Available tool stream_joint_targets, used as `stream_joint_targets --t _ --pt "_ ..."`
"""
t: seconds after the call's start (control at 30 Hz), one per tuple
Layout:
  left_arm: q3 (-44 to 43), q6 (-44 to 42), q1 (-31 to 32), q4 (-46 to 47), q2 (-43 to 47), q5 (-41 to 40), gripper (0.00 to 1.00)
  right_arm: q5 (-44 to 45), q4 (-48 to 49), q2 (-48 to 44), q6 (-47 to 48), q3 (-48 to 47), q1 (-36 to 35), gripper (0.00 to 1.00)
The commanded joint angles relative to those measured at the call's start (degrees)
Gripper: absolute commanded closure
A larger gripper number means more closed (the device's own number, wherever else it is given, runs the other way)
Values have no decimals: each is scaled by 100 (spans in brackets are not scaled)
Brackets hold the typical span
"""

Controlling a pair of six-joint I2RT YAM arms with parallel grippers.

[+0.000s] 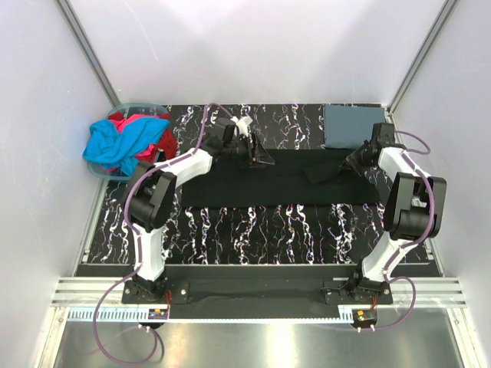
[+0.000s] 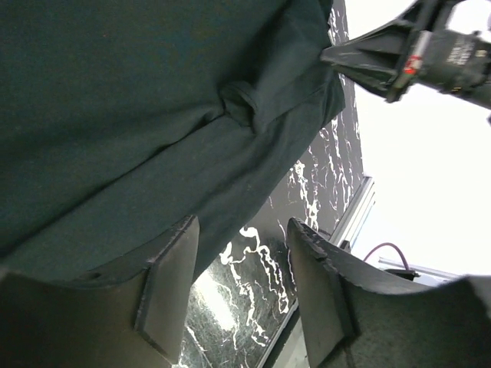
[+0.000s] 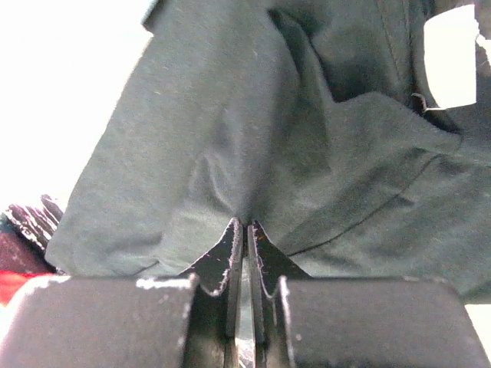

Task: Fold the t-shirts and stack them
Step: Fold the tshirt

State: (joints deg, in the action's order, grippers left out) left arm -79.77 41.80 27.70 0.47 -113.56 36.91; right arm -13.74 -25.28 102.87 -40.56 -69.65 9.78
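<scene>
A black t-shirt lies spread as a long band across the middle of the table. My right gripper is shut on a raised fold of it near its right end; in the right wrist view the jaws pinch the dark cloth. My left gripper is open at the shirt's far edge; in the left wrist view bare marble shows between the fingers and the black cloth lies just beyond. A folded slate blue-grey shirt lies at the back right. Cyan and red shirts are heaped at the back left.
A pale translucent tub holds the cyan and red heap against the left wall. The black marble-patterned table is bounded by white walls on three sides. The right gripper's fingers show in the left wrist view.
</scene>
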Motion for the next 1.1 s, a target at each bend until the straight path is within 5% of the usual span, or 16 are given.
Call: stream_joint_targets --t 0.0,0.17,0.3,0.4,0.67,1.07 --pt "66 -146 -72 137 -88 -52 44 389 -302 -276 276 -277 -55 91" --pt "233 -146 -300 94 -44 -87 43 785 -1109 -154 715 -786 -125 86" --pt "330 -312 -546 -29 35 -201 43 872 -1726 -65 1084 -1034 -196 64" --pt "199 -697 -783 -485 -8 -525 43 1100 -1840 -363 1208 -963 -213 57" --pt "119 -1069 -1425 -1409 -281 -1291 44 706 -1876 -559 1225 -1156 -310 57" --pt "1559 -849 -1356 -1699 632 -2380 48 222 -1295 -882 1243 -507 -380 58"
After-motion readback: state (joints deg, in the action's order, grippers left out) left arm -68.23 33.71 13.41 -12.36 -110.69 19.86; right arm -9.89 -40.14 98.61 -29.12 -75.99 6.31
